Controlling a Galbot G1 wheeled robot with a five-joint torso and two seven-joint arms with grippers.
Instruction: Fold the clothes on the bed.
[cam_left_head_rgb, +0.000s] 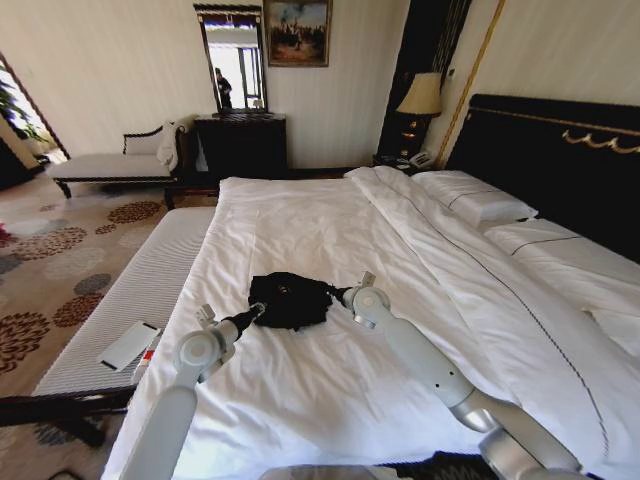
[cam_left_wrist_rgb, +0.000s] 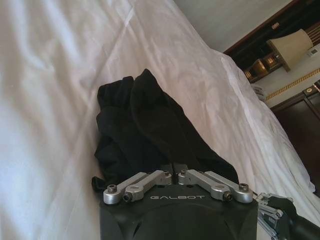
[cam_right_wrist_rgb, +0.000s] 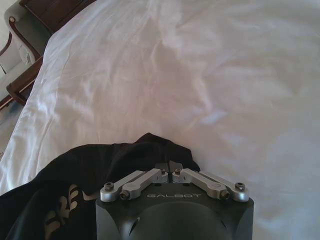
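My left gripper (cam_left_head_rgb: 262, 310) sits at the near left edge of the shirt (cam_left_head_rgb: 291, 298), its fingers pinched together on a fold of the black cloth; in the left wrist view the gripper (cam_left_wrist_rgb: 173, 168) is clenched into the fabric (cam_left_wrist_rgb: 145, 130) bunched up in front of it. My right gripper (cam_left_head_rgb: 340, 293) is at the shirt's right edge, and the right wrist view shows it (cam_right_wrist_rgb: 170, 166) clamped on the fabric as well, with pale lettering (cam_right_wrist_rgb: 60, 210) showing on the cloth beside it. Two grippers, one shirt, held between them.

The shirt lies crumpled in a small heap on the white duvet (cam_left_head_rgb: 330, 380), toward the near half of the bed (cam_left_head_rgb: 300, 220), well apart from the pillows. I count two pillows (cam_left_head_rgb: 480, 200) at the head, against one dark headboard (cam_left_head_rgb: 560, 150) with gold trim.

To the left of the bed stands one long white bench (cam_left_head_rgb: 140, 290) with a flat white device (cam_left_head_rgb: 130, 345) on it. Farther back I see one chaise (cam_left_head_rgb: 110, 165), one dark dresser (cam_left_head_rgb: 240, 145) under a mirror (cam_left_head_rgb: 233, 65), one framed painting (cam_left_head_rgb: 297, 32) and one lamp (cam_left_head_rgb: 421, 97). The carpet (cam_left_head_rgb: 50, 260) carries a floral pattern.
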